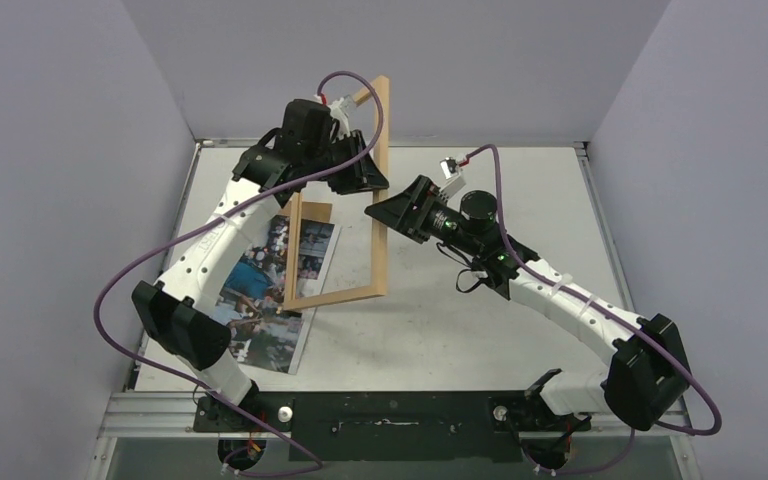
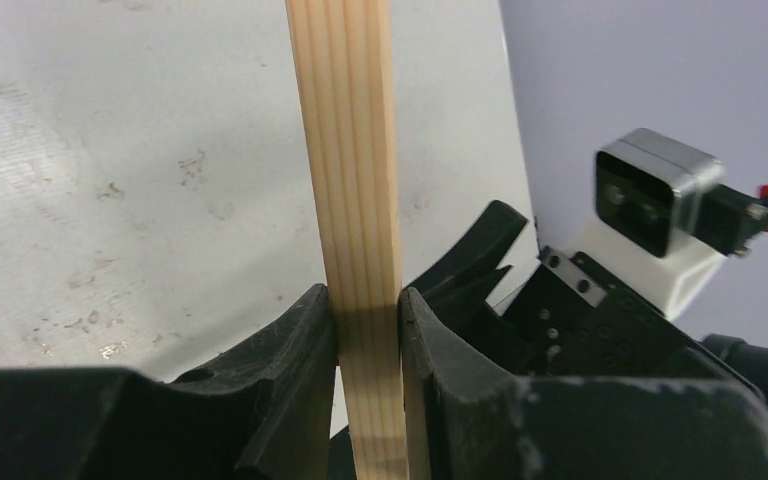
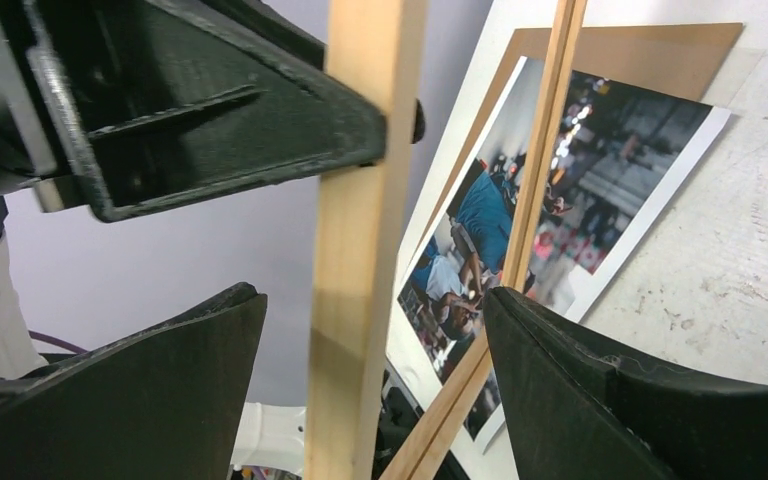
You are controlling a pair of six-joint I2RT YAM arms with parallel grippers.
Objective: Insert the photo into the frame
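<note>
Handover looks to me like the step in hand. My left gripper is clenched on one long rail of the frame, holding it on edge at the upper centre of the top view. I cannot tell whether its lower rail touches the table. My right gripper is spread wide, its jaws either side of that same rail and touching nothing. The photo lies face up at left centre, over the backing board. Next, I judge, the right jaws must close squarely on the rail before the left lets go. I count one frame, one photo, one board, two grippers.
</note>
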